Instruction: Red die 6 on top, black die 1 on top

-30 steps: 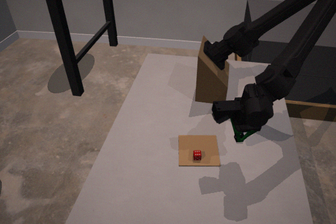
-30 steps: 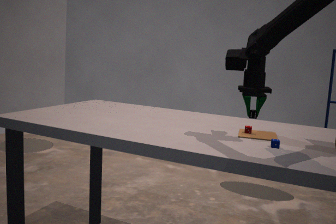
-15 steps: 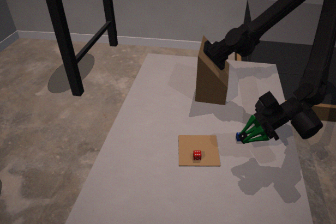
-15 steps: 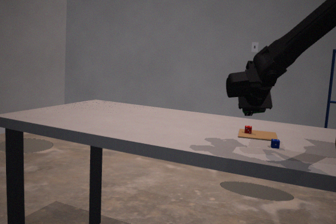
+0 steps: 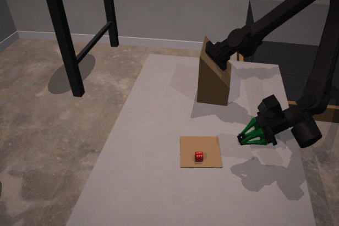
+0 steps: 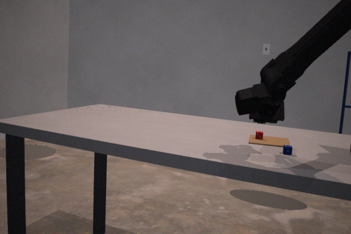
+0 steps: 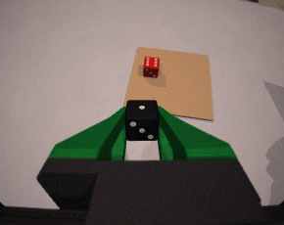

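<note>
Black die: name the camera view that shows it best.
Wrist view. The black die sits large between the green fingers of the gripper, pips readable. The top view shows only a dark speck at the fingertips; the exterior view hides it behind the arm.
</note>
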Robot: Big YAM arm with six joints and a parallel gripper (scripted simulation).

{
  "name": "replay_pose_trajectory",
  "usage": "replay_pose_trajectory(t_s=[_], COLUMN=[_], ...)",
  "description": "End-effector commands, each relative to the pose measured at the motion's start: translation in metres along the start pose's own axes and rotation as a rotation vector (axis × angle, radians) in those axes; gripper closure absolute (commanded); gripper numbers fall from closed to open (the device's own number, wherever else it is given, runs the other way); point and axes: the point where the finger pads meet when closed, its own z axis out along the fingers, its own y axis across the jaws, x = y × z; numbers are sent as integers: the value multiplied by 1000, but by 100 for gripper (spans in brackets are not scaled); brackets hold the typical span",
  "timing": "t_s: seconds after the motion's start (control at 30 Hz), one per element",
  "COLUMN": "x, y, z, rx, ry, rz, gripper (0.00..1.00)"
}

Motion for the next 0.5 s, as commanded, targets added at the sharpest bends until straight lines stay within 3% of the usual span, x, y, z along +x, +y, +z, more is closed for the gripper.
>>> replay_pose_trajectory(t_s=[0.0,0.13,0.47], x=[7,7,45], y=[6,7,7], z=[-2,4,20], rx=[4,-6,-13], ry=[-4,-4,0], rz=[16,34,23], gripper=[80,80,80])
